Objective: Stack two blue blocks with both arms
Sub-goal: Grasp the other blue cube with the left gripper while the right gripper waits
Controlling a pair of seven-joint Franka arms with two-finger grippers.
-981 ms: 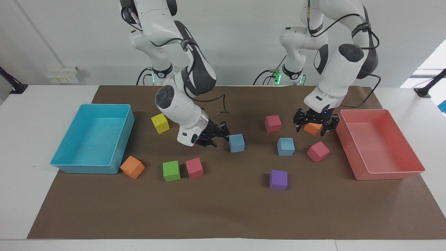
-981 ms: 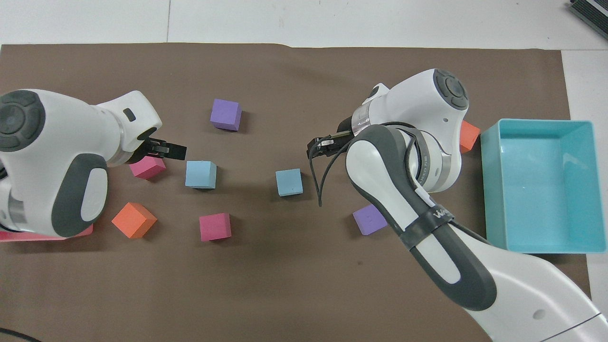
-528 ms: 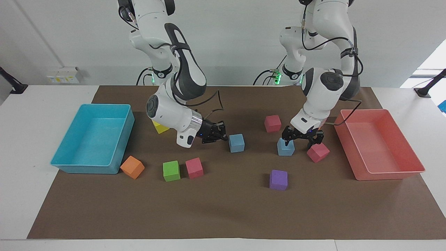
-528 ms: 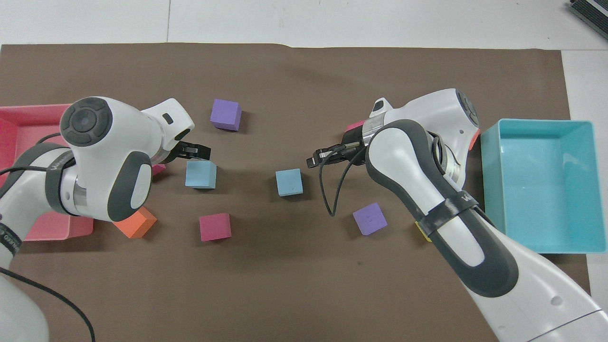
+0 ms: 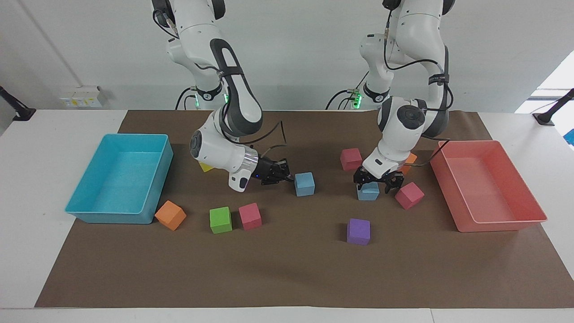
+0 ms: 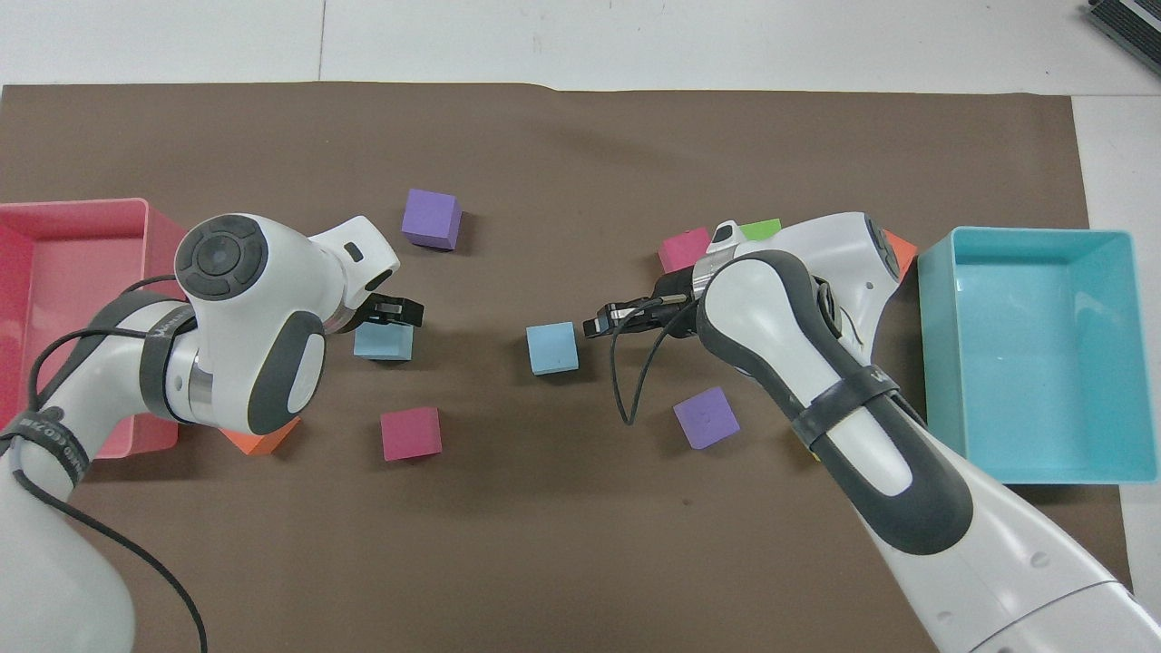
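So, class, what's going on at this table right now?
Two robot arms are working on two blue blocks among scattered coloured cubes. The left claw is open and down over one blue block, which sits beside a pink cube. The right claw is shut, its tip right beside the other blue block. Both blocks lie on the brown mat, unstacked.

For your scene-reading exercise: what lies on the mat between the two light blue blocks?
Nothing: between one blue block and the other blue block only bare brown mat shows, clearest in the overhead view.
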